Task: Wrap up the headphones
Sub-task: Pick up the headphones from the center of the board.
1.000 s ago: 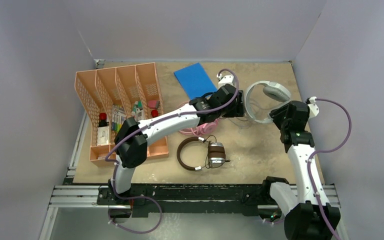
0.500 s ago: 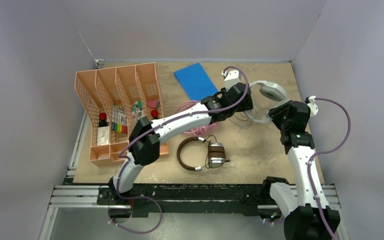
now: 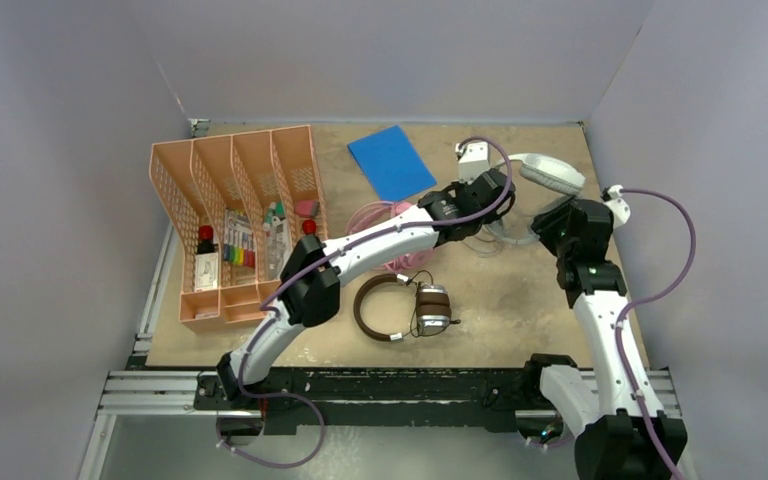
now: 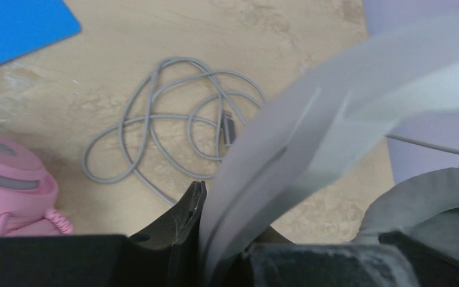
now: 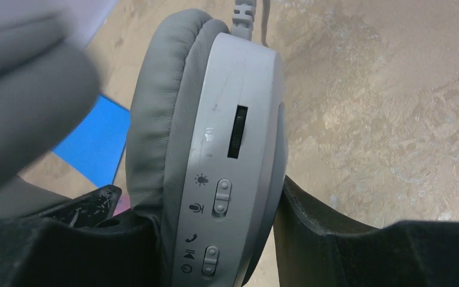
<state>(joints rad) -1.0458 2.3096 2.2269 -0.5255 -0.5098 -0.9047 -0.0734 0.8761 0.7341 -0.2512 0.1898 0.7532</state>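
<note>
The light-grey headphones (image 3: 550,172) are held off the table at the back right by both arms. My left gripper (image 3: 497,205) is shut on their headband (image 4: 311,137). The right gripper (image 5: 215,239) is shut on one ear cup (image 5: 233,137), the one with the buttons, with a finger (image 5: 311,209) on each side. Their grey cable (image 4: 173,125) lies in loose loops on the table below. The pink headphones (image 4: 12,191) and pink cable (image 3: 365,215) lie partly under the left arm. Near the front lie the brown-and-silver headphones (image 3: 400,305).
An orange four-slot organiser (image 3: 240,220) with small items stands at the left. A blue flat pad (image 3: 390,160) lies at the back centre. Grey walls close in the table (image 3: 520,300) at the back and both sides.
My left gripper has reached right past the pink headphones and closed on the grey headband. The grey headphones have tilted up, their free ear cup now further back and right.
</note>
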